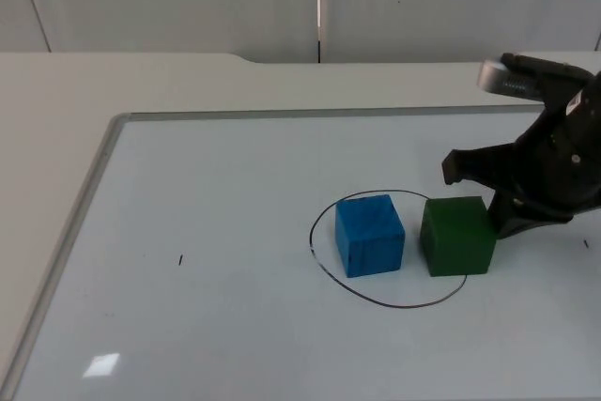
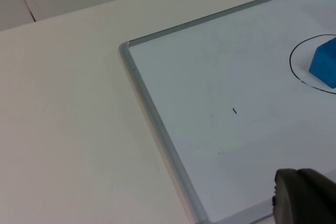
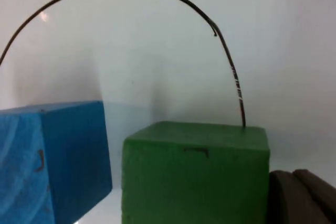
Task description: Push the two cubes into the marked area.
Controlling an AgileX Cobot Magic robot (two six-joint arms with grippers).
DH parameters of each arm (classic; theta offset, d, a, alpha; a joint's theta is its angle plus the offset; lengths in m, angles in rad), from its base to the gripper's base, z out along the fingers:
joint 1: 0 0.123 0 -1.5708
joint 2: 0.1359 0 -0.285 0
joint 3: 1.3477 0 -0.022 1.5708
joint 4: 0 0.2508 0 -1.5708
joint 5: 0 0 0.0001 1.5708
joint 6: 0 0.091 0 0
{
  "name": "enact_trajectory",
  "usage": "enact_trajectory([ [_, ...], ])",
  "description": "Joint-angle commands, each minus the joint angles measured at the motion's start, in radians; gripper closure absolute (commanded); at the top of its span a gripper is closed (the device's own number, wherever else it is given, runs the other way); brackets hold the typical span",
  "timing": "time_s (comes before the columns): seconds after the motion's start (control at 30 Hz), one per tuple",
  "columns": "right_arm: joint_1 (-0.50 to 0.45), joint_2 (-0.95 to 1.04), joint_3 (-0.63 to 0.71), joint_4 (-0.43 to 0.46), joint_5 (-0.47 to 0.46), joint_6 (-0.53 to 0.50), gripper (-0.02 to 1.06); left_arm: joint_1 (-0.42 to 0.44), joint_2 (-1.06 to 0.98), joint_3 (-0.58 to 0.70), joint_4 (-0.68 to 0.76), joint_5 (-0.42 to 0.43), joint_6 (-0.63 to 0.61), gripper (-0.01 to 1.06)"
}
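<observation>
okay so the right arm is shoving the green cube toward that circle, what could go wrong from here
The green cube sits across the drawn outline, partly outside, with the right gripper at its outer side. Pushed further, it may hit the blue cube close beside it and shove that one toward the opposite edge. An off-centre push might also twist the green cube.

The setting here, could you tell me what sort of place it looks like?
Probably a robotics lab bench: a framed whiteboard on a plain table, a hand-drawn loop around a blue cube and green cube.
</observation>
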Motion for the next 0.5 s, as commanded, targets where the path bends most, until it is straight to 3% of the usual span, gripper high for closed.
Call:
enact_trajectory([
  [0.0, 0.006, -0.002, -0.004, 0.008, -0.011, 0.004, 1.04, 0.002, -0.004, 0.007, 0.006, 0.003, -0.001, 1.05],
  [0.2, 0.017, -0.002, -0.004, 0.03, -0.015, 0.004, 1.04, 0.002, -0.004, 0.007, 0.006, 0.003, -0.001, 1.05],
  [0.47, 0.068, 0.005, -0.004, 0.027, -0.09, 0.004, 1.04, 0.002, -0.004, 0.007, 0.008, 0.003, -0.001, 1.05],
])
